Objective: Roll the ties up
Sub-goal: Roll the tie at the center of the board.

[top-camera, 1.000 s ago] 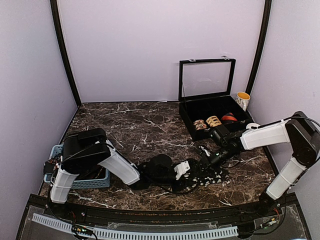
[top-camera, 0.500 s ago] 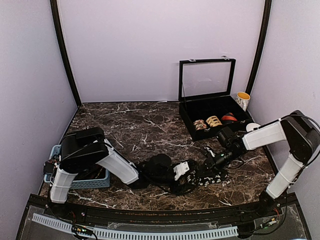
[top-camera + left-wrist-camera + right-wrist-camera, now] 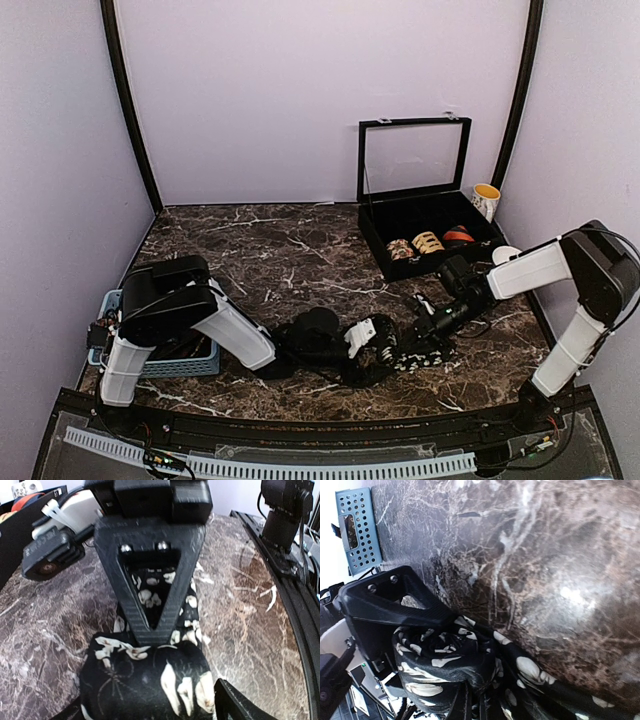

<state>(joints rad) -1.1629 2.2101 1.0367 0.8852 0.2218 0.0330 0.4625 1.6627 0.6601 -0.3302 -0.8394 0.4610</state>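
Observation:
A black tie (image 3: 412, 358) with white prints lies at the front middle of the marble table, partly wound into a coil (image 3: 145, 680). My left gripper (image 3: 375, 345) stands open around the coil, one finger (image 3: 235, 705) clear of its right side. My right gripper (image 3: 422, 328) is shut, and its triangular fingers (image 3: 150, 605) press into the coil's top. In the right wrist view the coil (image 3: 440, 665) bunches at my right gripper (image 3: 480, 710), with tie fabric pinched there. The tie's loose tail (image 3: 555, 680) trails across the marble. Wound tan (image 3: 415, 245) and red (image 3: 458, 237) ties sit in the case.
The black glass-lidded case (image 3: 375, 240) stands open at the back right, with a yellow-rimmed cup (image 3: 486, 200) beside it. A blue slotted basket (image 3: 150, 355) sits at the left edge behind the left arm. A black rail runs along the table's front edge (image 3: 280, 555).
My left gripper has opened and let go of the coil. The right gripper has stayed shut and shifted slightly to the right, away from the left gripper.

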